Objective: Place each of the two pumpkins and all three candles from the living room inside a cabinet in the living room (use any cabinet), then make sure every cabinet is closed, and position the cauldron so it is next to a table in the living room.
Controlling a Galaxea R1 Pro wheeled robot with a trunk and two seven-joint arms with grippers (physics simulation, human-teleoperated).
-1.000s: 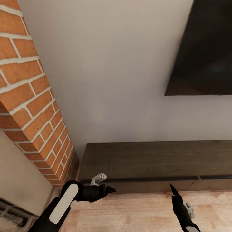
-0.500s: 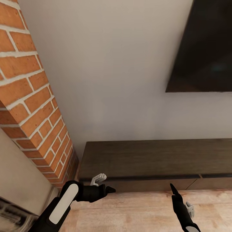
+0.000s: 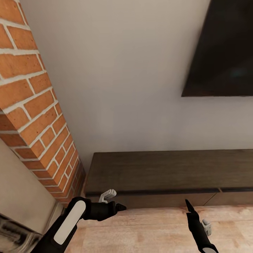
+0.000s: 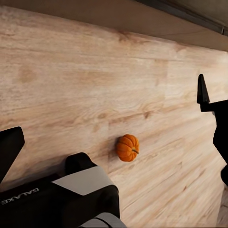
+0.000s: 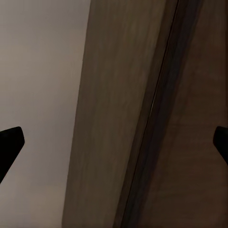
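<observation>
Across the lower half of the head view the cabinet (image 3: 168, 174) runs beneath the TV (image 3: 225, 49), brick fireplace (image 3: 31, 116) at left. The left wrist view adds one pumpkin (image 4: 127, 147) low-centre on the plank floor (image 4: 71, 80). Both the left gripper (image 4: 107, 128) and right gripper (image 5: 114, 142) are spread wide, holding nothing.

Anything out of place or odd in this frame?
One thing: a small orange ribbed pumpkin lies alone on the light wood plank floor, seen from the left wrist. The long dark brown cabinet looks shut, its fronts flush. Nothing spilled or damaged.
</observation>
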